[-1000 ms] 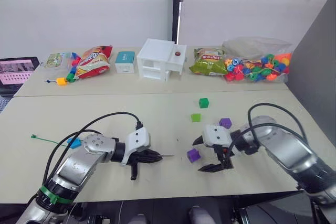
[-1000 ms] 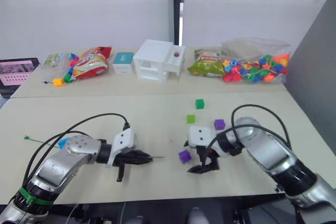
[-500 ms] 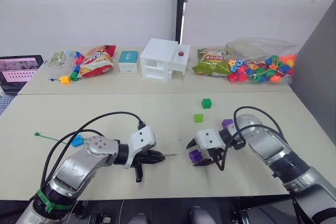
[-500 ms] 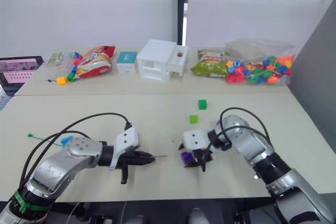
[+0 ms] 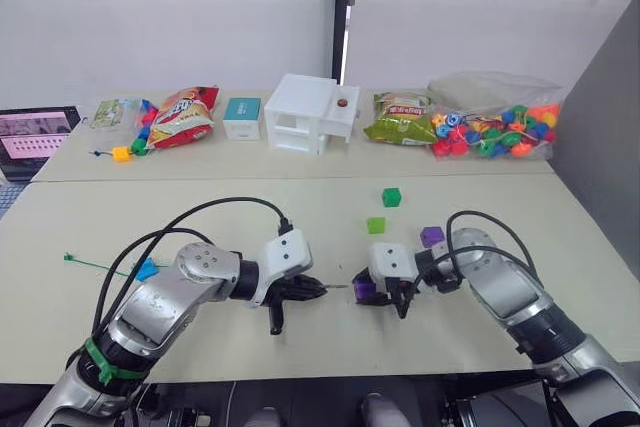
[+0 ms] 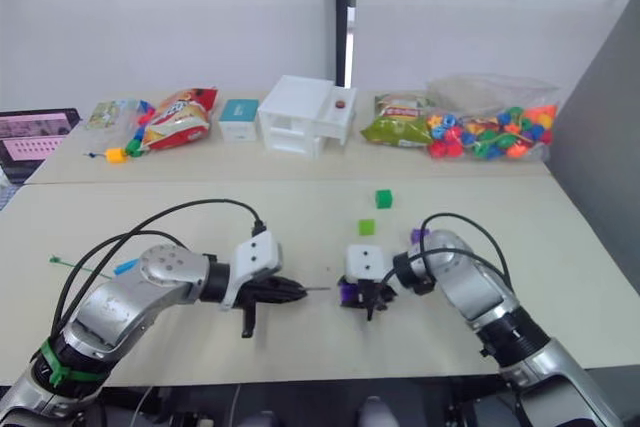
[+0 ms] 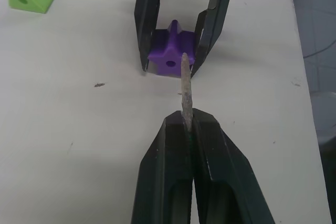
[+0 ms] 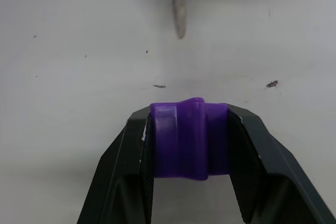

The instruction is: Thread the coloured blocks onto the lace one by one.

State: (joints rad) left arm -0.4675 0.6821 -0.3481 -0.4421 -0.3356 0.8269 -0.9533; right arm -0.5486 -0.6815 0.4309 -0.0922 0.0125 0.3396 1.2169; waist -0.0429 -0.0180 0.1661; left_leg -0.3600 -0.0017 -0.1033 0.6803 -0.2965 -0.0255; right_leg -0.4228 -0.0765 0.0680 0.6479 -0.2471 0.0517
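The right gripper (image 8: 190,145) clamps a purple block (image 7: 171,51) between its fingers, hole facing the left gripper (image 7: 192,124), which pinches the lace (image 5: 100,266) by its pale tip (image 7: 185,85) (pointed at the hole, just short of it). Beyond the right gripper lie two green blocks (image 5: 376,225) and another purple block (image 5: 431,236).

Your robot's arms are silver-grey metal with thick black cables looping over them; a white block sits at each wrist, and the left gripper (image 5: 322,289) and right gripper (image 5: 377,294) have black fingers.
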